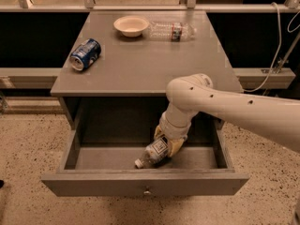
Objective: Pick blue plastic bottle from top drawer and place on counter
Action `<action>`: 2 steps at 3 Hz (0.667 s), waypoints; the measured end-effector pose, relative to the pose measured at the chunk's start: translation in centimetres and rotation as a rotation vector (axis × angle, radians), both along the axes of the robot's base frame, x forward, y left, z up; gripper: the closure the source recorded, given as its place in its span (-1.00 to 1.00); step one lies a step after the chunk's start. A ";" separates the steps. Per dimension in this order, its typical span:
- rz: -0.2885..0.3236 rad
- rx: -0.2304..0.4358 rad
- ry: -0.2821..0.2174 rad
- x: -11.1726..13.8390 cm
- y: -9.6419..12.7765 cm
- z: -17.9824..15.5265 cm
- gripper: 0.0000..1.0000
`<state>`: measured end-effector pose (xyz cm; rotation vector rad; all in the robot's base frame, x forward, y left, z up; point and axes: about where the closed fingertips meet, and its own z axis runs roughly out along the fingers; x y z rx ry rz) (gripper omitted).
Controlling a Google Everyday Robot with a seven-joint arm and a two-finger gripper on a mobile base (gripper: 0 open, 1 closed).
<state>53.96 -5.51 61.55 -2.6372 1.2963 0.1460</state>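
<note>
My gripper [165, 143] is reached down inside the pulled-out top drawer [140, 184], working at the front of it, just behind the front wall. Its yellowish fingers [176, 146] are drawn in narrow on either side of the blue plastic bottle [153, 153] and look pressed against its base end, so I judge the grasp made.

The bottle lies on its side on the drawer floor with its white cap pointing to the front left and its label facing up. That is why I come at it from above, across its width. It is not yet lifted.

The white arm [225, 107] slants in from the right over the drawer's edge, leaving the counter [140, 64] above unobstructed. On that top a blue soda can [86, 54] lies at the left, with a pale bowl [131, 25] and a clear bottle [171, 31] at the back. The middle and front stretch is where I judge the set-down belongs.
</note>
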 end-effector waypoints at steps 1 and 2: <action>-0.058 0.062 -0.003 -1.7 -1.0 5.5 0.73; -0.263 0.172 -0.003 -3.4 -5.0 17.4 1.00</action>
